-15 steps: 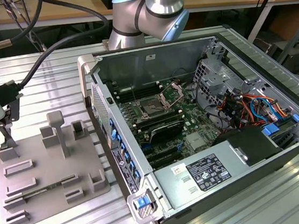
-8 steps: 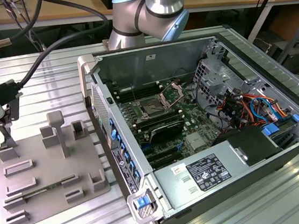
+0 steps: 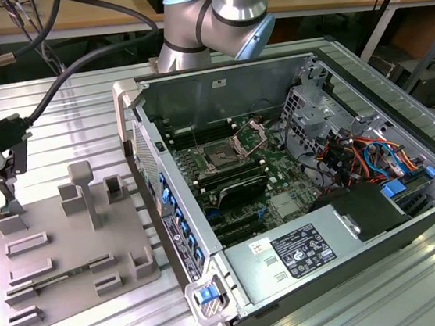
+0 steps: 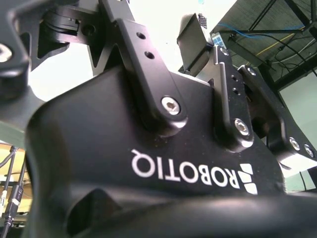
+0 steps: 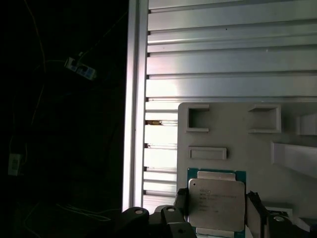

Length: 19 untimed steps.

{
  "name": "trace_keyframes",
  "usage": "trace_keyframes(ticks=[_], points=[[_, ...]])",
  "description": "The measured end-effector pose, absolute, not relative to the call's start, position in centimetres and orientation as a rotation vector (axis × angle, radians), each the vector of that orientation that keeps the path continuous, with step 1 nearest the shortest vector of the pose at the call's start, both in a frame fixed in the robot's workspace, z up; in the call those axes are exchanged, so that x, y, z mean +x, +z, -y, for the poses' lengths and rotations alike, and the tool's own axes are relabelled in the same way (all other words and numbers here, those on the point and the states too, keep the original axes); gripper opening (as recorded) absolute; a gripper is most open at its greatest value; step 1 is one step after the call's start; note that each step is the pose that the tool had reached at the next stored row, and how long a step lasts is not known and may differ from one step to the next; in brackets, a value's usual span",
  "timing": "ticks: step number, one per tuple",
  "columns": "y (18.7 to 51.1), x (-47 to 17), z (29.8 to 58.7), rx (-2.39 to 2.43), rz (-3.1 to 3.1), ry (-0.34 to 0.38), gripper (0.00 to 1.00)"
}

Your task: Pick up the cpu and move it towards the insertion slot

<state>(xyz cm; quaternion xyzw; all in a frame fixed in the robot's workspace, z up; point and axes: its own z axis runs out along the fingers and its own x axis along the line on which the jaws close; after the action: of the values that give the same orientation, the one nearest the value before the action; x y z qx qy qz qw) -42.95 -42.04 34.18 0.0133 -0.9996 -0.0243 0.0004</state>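
The cpu [image 5: 216, 201], a flat square chip with a pale silvery top and a thin teal rim, sits between my gripper's [image 5: 216, 207] two dark fingers [image 5: 180, 204], which press against its opposite sides. Whether it rests on the grey fixture plate [image 5: 233, 134] or hangs above it, I cannot tell. In the exterior view my gripper [image 3: 7, 199] is over that plate's far corner, at the exterior view's left. The insertion slot [image 3: 221, 157] lies inside the open computer case, dark in the middle, with its metal retention plate [image 3: 250, 134] hinged up.
Grey raised blocks [image 3: 87, 193] stand on the fixture plate [image 3: 70, 250]. The case's side wall [image 3: 159, 201] rises between the plate and the motherboard. A power supply [image 3: 298, 252] and drive cables [image 3: 358, 155] fill the case's near side. The slatted metal table's edge [image 5: 133, 99] runs beside the plate.
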Motion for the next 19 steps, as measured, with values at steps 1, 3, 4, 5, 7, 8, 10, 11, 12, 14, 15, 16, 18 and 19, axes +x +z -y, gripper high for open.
trace_keyframes(ticks=[1,3,4,5,7,8,10,11,12,14,15,16,18,19], points=[[34.21,-42.95,42.04,0.042,3.140,-0.076,0.55],[34.27,-42.94,42.04,0.042,3.140,-0.076,0.55],[34.29,-42.95,42.04,0.042,3.140,-0.076,0.55],[34.33,-42.95,42.04,0.042,3.140,-0.076,0.55],[34.42,-42.94,42.04,0.042,3.140,-0.076,0.55],[34.46,-42.94,42.04,0.042,3.140,-0.076,0.55],[34.53,-42.94,42.04,0.042,3.140,-0.076,0.55],[34.57,-42.95,42.04,0.042,3.140,-0.076,0.55],[34.59,-42.94,42.04,0.042,3.140,-0.076,0.55],[34.64,-42.94,42.04,0.042,3.140,-0.076,0.55],[34.66,-42.94,42.04,0.042,3.140,-0.076,0.55],[34.69,-42.95,42.04,0.042,3.140,-0.076,0.55],[34.75,-42.94,42.04,0.042,3.140,-0.076,0.55],[34.77,-42.95,42.04,0.042,3.140,-0.076,0.55]])
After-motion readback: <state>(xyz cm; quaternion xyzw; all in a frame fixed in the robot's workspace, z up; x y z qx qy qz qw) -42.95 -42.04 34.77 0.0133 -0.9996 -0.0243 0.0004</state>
